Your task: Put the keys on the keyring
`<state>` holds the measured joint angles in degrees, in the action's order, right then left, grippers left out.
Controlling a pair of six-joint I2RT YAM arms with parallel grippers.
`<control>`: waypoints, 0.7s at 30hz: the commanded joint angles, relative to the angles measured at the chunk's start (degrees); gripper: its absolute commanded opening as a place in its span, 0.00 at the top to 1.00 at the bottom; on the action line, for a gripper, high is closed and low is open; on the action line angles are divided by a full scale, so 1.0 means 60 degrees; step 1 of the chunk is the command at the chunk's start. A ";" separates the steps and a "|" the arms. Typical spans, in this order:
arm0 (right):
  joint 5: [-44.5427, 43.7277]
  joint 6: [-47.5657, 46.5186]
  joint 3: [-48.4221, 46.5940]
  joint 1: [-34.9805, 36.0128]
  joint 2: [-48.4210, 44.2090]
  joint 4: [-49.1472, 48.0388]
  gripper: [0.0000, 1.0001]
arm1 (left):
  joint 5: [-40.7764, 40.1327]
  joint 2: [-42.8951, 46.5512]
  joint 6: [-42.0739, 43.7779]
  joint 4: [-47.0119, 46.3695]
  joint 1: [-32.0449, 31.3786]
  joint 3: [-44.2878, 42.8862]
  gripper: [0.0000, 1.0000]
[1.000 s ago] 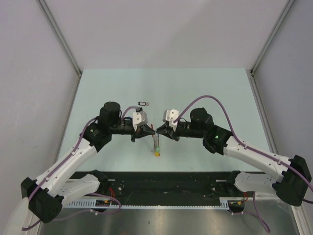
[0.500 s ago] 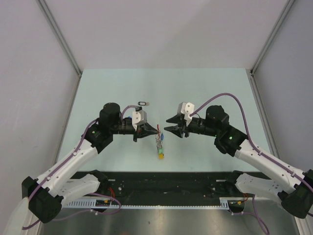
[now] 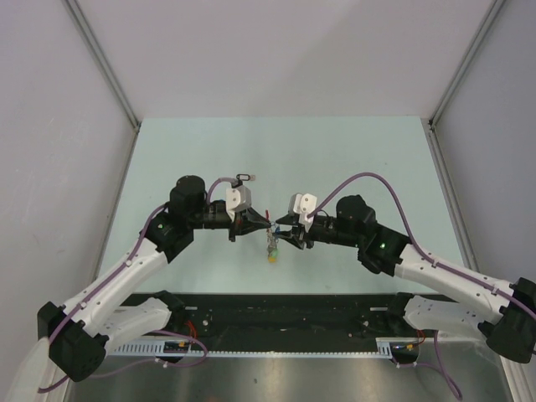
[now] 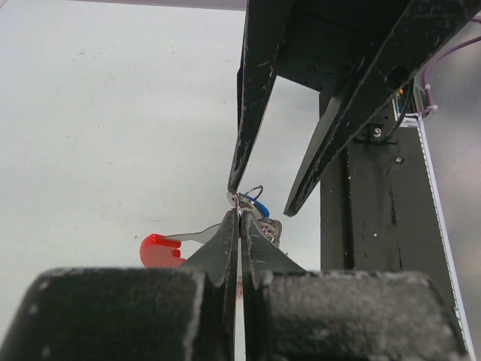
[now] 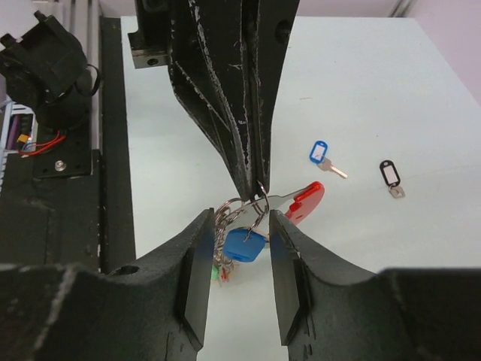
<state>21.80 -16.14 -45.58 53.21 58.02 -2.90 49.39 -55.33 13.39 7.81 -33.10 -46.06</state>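
holding: left gripper [image 4: 239,222] clamped on keyring [image 5: 304,201]
right gripper [image 5: 239,219]: jaws apart, flanking ring's blue tag [image 5: 244,245]
table [image 5: 391,90]: loose blue key [image 5: 321,153], black key [image 5: 389,175]

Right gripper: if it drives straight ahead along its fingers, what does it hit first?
Probably the keyring and the blue tag hanging by it, which sit between the open jaws of the right gripper. Just beyond is the left gripper, shut on the ring. Depth is hard to judge.
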 commanded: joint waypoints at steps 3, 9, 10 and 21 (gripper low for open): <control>-0.1099 -0.0239 0.0038 0.0243 0.0291 -0.0704 0.67 | -0.0145 0.0169 -0.0283 -0.0614 -0.0049 0.0016 1.00; -0.1246 -0.0239 0.0082 0.0243 0.0277 -0.0631 0.87 | -0.0335 0.0242 -0.0458 -0.0804 -0.0049 0.0089 1.00; -0.1275 -0.0225 0.0140 0.0243 0.0218 -0.0616 0.89 | -0.0393 0.0257 -0.0488 -0.0819 -0.0064 0.0104 1.00; -0.1378 0.0068 0.0448 0.0331 -0.0031 -0.0484 0.97 | -0.1009 0.0374 -0.0956 -0.1272 -0.0035 0.0280 1.00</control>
<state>14.31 -16.53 -43.75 54.65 59.31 -5.08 45.34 -55.31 9.85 5.52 -33.39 -44.53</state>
